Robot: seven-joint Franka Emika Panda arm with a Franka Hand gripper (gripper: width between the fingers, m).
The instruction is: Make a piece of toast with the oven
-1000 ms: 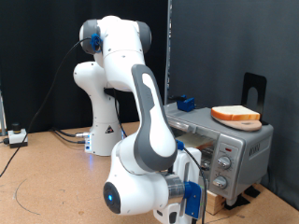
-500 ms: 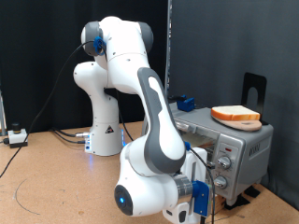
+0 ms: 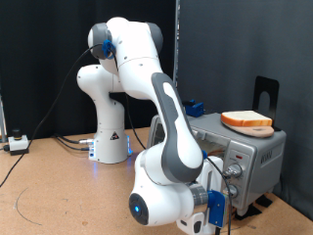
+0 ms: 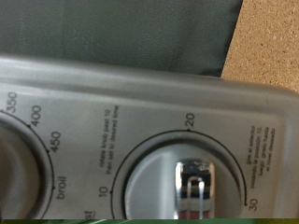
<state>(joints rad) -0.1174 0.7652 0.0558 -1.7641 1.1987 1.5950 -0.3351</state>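
Observation:
The piece of toast [image 3: 246,119] lies flat on top of the oven [image 3: 257,155], at the exterior view's right. The oven's glass door is mostly hidden behind my arm. My gripper [image 3: 225,182] is low in front of the oven's knob panel, close to a round knob [image 3: 233,172]. Its fingers are too small to read there. In the wrist view the oven panel fills the frame: a timer knob [image 4: 192,182] marked 10, 20, 30 sits dead ahead, and a temperature dial [image 4: 19,149] is beside it. No fingers show in the wrist view.
A small blue block [image 3: 195,106] sits on the oven's far top corner. A black stand [image 3: 266,93] rises behind the oven. A tan wooden board [image 3: 231,211] lies under it. Cables and a small white box [image 3: 15,143] lie on the table at the left.
My hand and forearm have swung towards the exterior view's right, closer to the oven's knob panel. The toast and oven have not moved.

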